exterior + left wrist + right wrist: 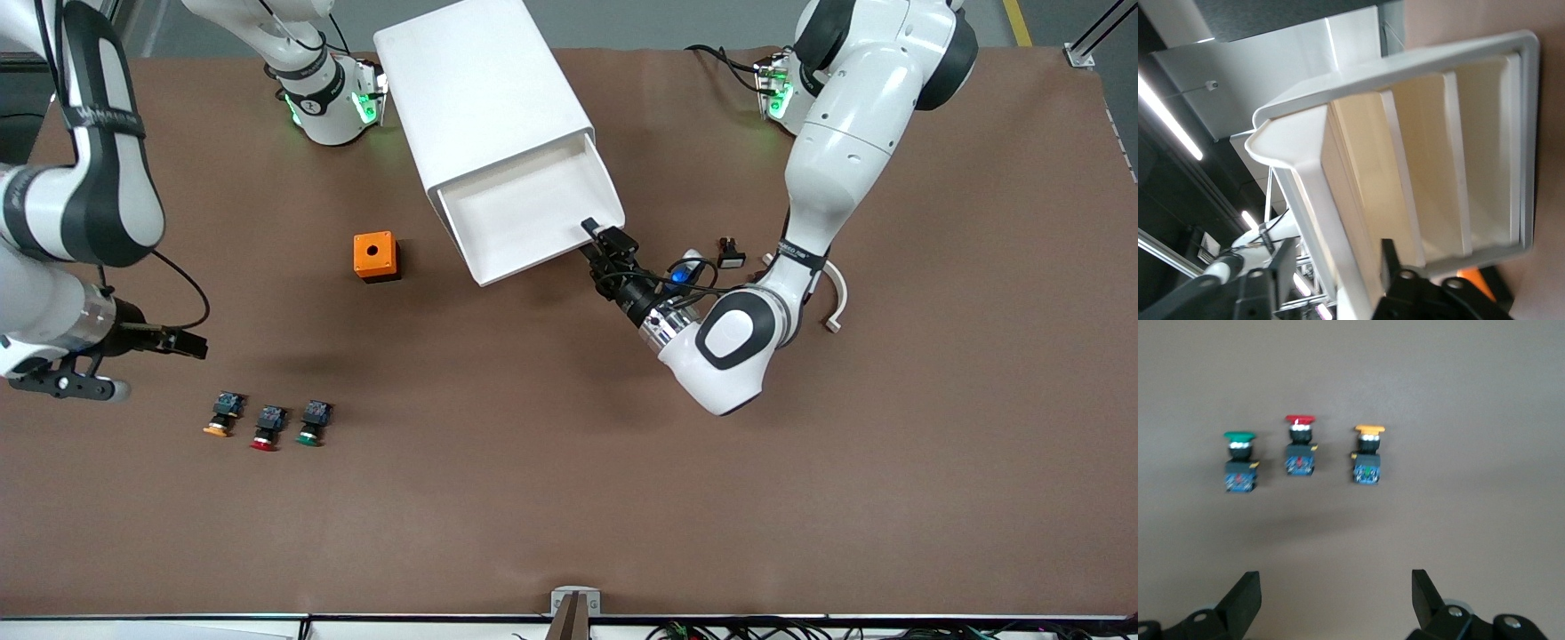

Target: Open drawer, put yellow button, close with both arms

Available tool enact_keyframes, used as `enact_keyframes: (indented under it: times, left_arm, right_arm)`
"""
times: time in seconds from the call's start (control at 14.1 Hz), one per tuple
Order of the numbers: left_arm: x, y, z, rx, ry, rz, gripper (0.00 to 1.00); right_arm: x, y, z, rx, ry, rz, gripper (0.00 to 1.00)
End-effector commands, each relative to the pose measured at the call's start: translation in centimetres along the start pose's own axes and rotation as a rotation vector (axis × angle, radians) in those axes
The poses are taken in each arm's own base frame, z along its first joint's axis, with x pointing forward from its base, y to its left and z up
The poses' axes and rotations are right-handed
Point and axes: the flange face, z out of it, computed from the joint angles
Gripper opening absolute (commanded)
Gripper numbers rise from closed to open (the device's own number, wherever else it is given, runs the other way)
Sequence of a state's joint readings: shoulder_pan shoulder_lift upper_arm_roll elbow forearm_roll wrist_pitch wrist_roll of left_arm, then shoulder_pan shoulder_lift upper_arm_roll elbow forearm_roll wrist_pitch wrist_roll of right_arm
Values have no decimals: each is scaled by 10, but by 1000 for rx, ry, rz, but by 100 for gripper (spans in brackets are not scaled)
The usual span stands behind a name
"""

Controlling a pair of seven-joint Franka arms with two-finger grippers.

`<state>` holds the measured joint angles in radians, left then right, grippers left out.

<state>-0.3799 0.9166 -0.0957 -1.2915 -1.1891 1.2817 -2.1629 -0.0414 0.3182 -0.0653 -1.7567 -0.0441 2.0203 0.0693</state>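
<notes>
The white cabinet lies mid-table with its uppermost drawer pulled out and nothing in it. My left gripper is at the drawer's front corner; in the left wrist view the open gripper has one finger on each side of the drawer's front wall. The yellow button lies on the table near the right arm's end, beside a red-capped and a green-capped one. My right gripper hangs open and holds nothing over the table by that row. The right wrist view shows that gripper and the yellow button.
An orange box with a hole stands beside the drawer toward the right arm's end. The red button and green button lie beside the yellow one. A small black part and a white curved piece lie near the left arm.
</notes>
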Motion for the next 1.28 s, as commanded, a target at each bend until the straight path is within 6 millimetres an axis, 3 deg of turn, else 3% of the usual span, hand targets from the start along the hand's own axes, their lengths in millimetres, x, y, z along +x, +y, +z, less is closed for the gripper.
enact_keyframes:
  times: [0.0, 0.28, 0.57, 0.78, 1.06, 1.2]
  left_arm:
    - [-6, -4, -20, -6, -65, 139, 100]
    - [0, -7, -44, -31, -100, 400, 100]
    - [-3, -19, -61, -115, -12, 755, 100]
    - [-6, -25, -75, -193, 90, 996, 100]
    - [-18, -57, -105, -375, 317, 1280, 100]
    - [-27, -62, -105, -458, 465, 1332, 100]
  right_arm:
    - [20, 25, 46, -13, 23, 21, 100]
    - [39, 43, 119, -10, 75, 50, 100]
    - [47, 40, 165, 0, 101, 63, 100]
    - [47, 37, 172, 1, 95, 64, 100]
    - [48, 31, 186, 17, 104, 70, 100]
    - [47, 32, 190, 17, 98, 69, 99]
